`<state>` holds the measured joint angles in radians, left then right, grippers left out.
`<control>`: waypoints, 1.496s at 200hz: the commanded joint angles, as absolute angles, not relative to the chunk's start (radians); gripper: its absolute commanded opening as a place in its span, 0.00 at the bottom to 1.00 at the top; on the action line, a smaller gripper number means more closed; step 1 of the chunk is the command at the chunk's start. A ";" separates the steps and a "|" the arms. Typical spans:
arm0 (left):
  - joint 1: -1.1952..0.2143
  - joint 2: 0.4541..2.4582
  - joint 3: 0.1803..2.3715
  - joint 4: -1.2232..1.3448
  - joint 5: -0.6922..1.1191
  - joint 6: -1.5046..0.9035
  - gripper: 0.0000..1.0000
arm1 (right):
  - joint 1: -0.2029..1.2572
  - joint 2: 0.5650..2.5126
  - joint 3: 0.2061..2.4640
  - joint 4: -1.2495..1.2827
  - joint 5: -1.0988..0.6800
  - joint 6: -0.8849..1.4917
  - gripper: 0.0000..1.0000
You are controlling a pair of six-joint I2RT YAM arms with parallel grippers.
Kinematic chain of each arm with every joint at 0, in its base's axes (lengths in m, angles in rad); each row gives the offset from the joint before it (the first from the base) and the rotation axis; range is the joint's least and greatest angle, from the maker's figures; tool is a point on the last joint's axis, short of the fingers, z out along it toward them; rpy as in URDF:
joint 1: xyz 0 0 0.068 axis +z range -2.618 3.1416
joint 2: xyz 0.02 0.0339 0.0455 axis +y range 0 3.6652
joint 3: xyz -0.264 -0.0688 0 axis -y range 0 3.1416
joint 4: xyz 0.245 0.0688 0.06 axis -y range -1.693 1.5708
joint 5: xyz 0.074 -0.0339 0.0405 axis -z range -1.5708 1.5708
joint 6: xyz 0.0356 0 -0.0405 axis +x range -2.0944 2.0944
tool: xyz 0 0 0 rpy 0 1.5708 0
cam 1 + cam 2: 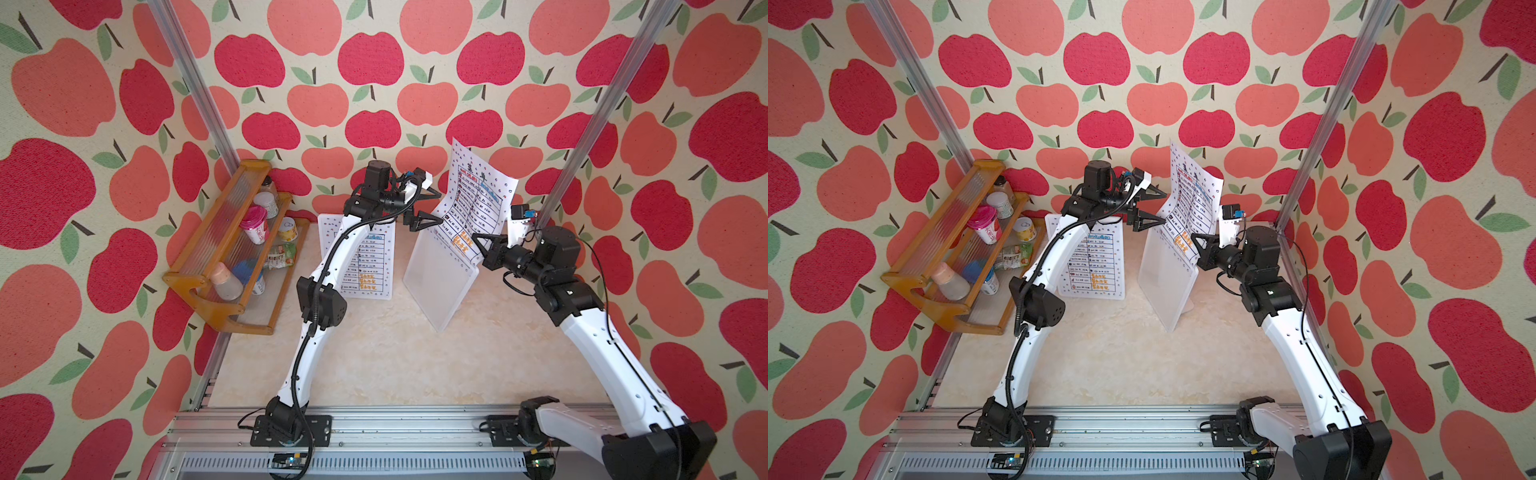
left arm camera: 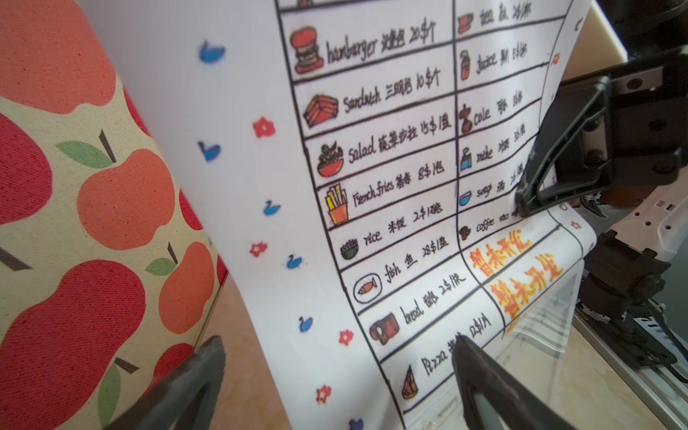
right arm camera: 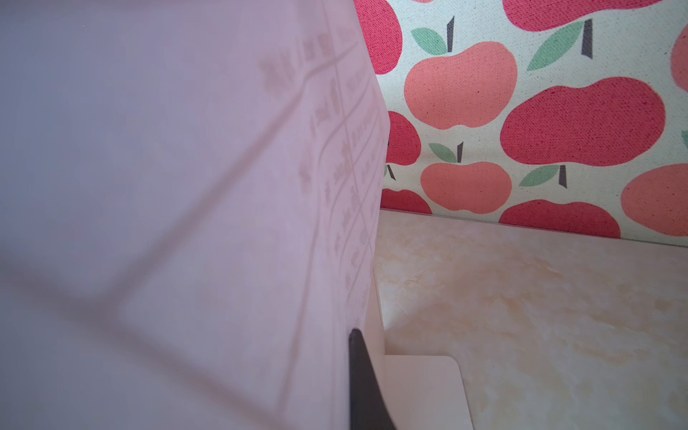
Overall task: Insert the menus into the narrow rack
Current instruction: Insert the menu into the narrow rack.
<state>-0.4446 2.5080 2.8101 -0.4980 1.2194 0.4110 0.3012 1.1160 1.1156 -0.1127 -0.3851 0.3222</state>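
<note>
A white menu (image 1: pixel 478 195) (image 1: pixel 1194 195) with a black-lined table and orange text stands upright, bowed. Its lower edge meets the top of the narrow rack (image 1: pixel 436 286) (image 1: pixel 1163 286), a frosted clear stand. My right gripper (image 1: pixel 474 237) (image 1: pixel 1192 237) is shut on the menu's lower right part; the right wrist view shows the sheet's back (image 3: pixel 186 186) and one dark finger (image 3: pixel 359 376). My left gripper (image 1: pixel 440 206) (image 1: pixel 1165 208) (image 2: pixel 338 342) is open, its jaws on either side of the menu's (image 2: pixel 372 149) left edge. The other menu (image 1: pixel 368 270) (image 1: pixel 1096 270) is partly hidden behind my left arm.
A wooden shelf (image 1: pixel 195 286) (image 1: pixel 913 286) with bottles, cups and cans stands against the left wall. Apple-print walls close in the back and both sides. The rack's white foot (image 3: pixel 420 391) rests on the marble-look tabletop (image 1: pixel 374 353).
</note>
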 commanded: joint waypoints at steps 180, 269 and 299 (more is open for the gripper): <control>-0.439 2.484 2.827 -0.522 1.244 0.442 0.97 | 0.319 1.108 1.134 -0.119 -0.368 0.276 0.03; -0.436 2.471 2.826 -0.552 1.242 0.457 0.97 | 0.320 1.075 1.055 -0.105 -0.380 0.291 0.03; -0.436 2.467 2.826 -0.561 1.237 0.467 0.97 | 0.330 1.081 1.048 -0.103 -0.378 0.289 0.03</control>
